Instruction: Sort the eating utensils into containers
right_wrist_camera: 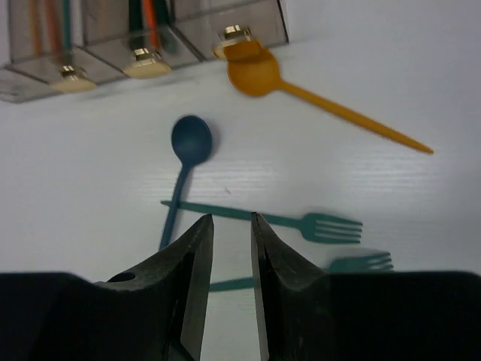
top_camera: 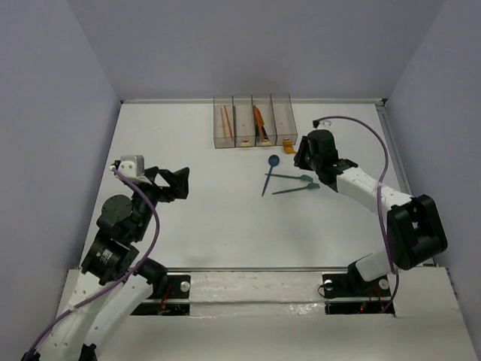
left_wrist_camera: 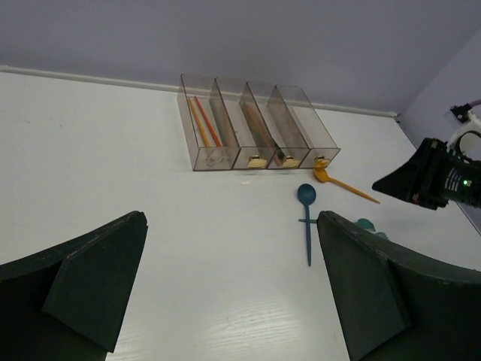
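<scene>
Right gripper above teal fork, blue spoon across it, containers beyond

From my feed I see a white matte table boxed in on three sides by plain lavender-grey panels: back wall on the far side, left wall and right wall on either flank. A thin pale trim lines the table's far edge. A glossier white strip crosses the near edge, catching some glare. The light is even and diffuse, with faint shadows.

A lab test cell: white table, plain grey walls.
</scene>
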Controlling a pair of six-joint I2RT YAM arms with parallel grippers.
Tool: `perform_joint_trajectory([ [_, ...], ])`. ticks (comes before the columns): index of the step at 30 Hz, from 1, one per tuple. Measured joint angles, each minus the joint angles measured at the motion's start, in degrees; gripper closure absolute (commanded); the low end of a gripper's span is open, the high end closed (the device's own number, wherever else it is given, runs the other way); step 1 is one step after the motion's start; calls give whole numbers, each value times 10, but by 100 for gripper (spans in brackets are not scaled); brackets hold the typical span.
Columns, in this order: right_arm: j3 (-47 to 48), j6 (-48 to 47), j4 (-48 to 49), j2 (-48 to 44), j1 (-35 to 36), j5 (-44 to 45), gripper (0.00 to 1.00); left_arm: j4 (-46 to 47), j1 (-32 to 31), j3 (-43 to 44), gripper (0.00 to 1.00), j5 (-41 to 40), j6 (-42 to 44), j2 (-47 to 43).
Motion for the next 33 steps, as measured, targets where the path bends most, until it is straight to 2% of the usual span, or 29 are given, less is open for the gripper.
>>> perform_joint_trajectory([
  [3, -44, 4, -24, -12, -8, 15, 66, 0, 0, 0, 1, 5, 0, -2],
  [5, -59, 5, -40, -12, -16, 19, 62, 0, 0, 0, 1, 7, 0, -2],
  [11, -45, -9, -45, 11, -59, 27, 59, 0, 0, 0, 1, 9, 0, -3],
  [15, -35, -10, -46, 30, -81, 14, 54, 0, 0, -1, 1, 9, 0, -10],
  [18, -37, -9, -48, 27, -84, -2, 50, 0, 0, -1, 1, 9, 0, -13],
  [23, -41, -14, -49, 24, -83, -9, 49, 0, 0, -1, 1, 13, 0, -13],
  [27, -5, -46, -52, 55, -89, -7, 46, -1, 0, -1, 1, 13, 0, -13],
  [33, 103, -143, -51, 165, -116, -33, 42, 0, 0, -1, 1, 13, 0, -11],
])
